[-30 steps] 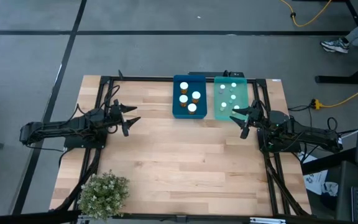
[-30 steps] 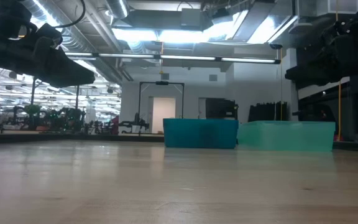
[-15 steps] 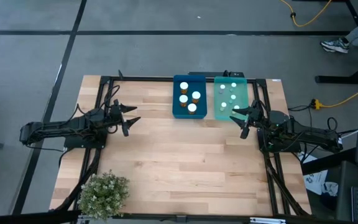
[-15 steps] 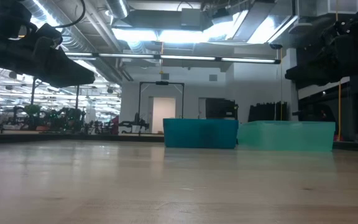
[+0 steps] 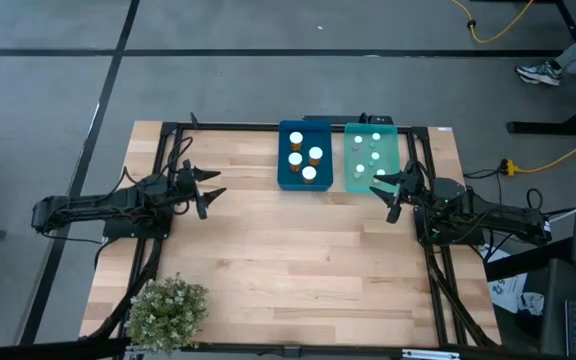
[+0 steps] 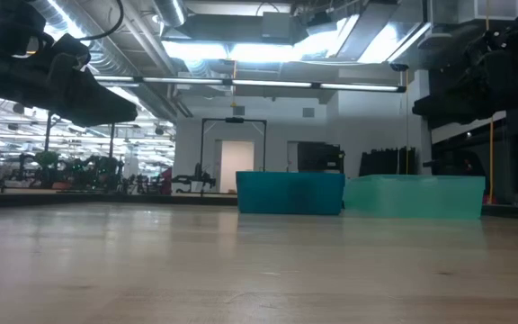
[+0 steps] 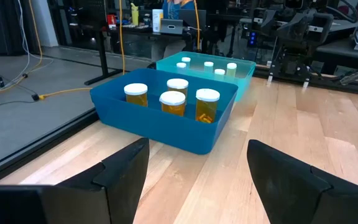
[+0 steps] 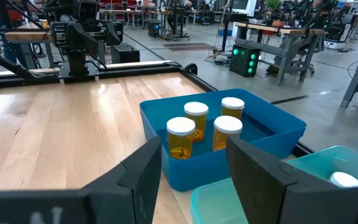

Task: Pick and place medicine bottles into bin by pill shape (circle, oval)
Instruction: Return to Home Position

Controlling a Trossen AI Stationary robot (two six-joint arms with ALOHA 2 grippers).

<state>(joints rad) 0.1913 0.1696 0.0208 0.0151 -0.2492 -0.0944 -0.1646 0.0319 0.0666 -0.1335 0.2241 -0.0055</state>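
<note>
Looking straight down, the left gripper [image 5: 211, 190] hangs over the wooden table [image 5: 288, 260] on its left part, and the right gripper [image 5: 385, 197] hangs just beside the teal tray [image 5: 348, 165]. Four amber bottles [image 5: 305, 160] stand in the dark blue tray [image 5: 284, 150] next to it, and five pale bottles [image 5: 370, 155] stand in the teal one. A potted plant [image 5: 168, 310] sits at a table corner.

The low view shows both trays side by side at the far edge, with the arms raised above the tabletop.

In each wrist view the fingers are spread wide with nothing between them, and the amber bottles are upright with white caps.
</note>
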